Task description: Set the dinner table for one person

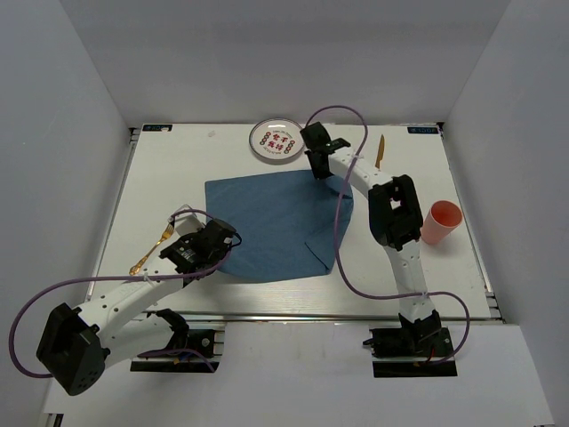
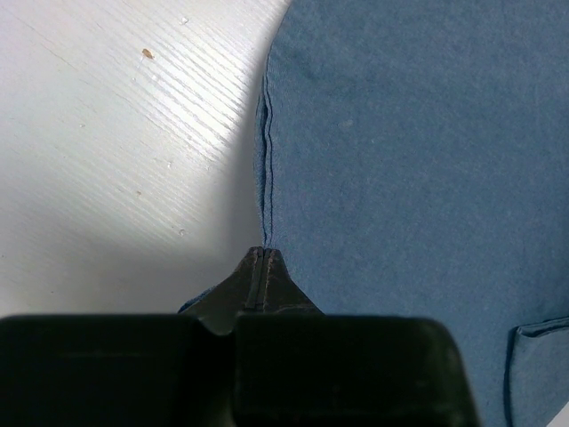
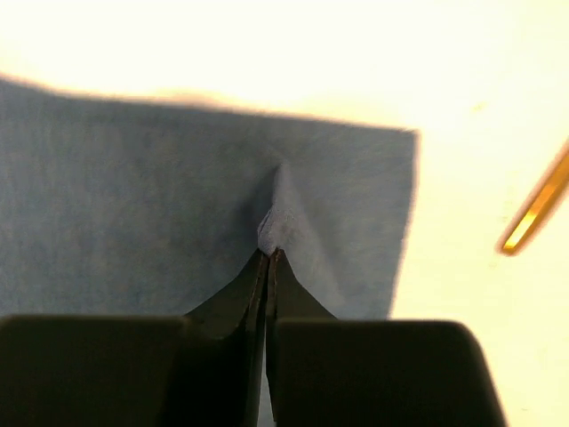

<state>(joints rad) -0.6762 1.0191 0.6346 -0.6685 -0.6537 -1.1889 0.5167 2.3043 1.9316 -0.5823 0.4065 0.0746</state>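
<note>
Left gripper [image 2: 264, 255] is clamped tight: its two black fingertips meet with no gap and pinch the hemmed edge of the blue placemat [image 2: 400, 178]. The stitched hem runs straight away from the tips, with blue cloth on one side and bare white wood on the other. From above, this pinch sits at the near left corner of the cloth, with the left arm reaching in low from the near left.

Over on the other side, the right gripper [image 3: 268, 252] is likewise closed to a sliver. It nips a small fold of the same placemat, and the cloth rises into a little peak at the tips. The top view puts this grip near the far right corner of the cloth, with the right arm stretched across from its base.

Between the two grips the placemat lies mostly flat on the dinner table [image 1: 178, 151], in the middle of the board, with its near right corner folded over onto itself.

Farther out, a patterned plate [image 1: 275, 140] sits at the far edge, just beyond the cloth. A gold knife [image 1: 380, 151] lies to the far right. A pink cup [image 1: 442, 221] stands upright near the right arm's elbow. A gold fork [image 1: 151, 249] lies on the left, beside the left arm.
</note>
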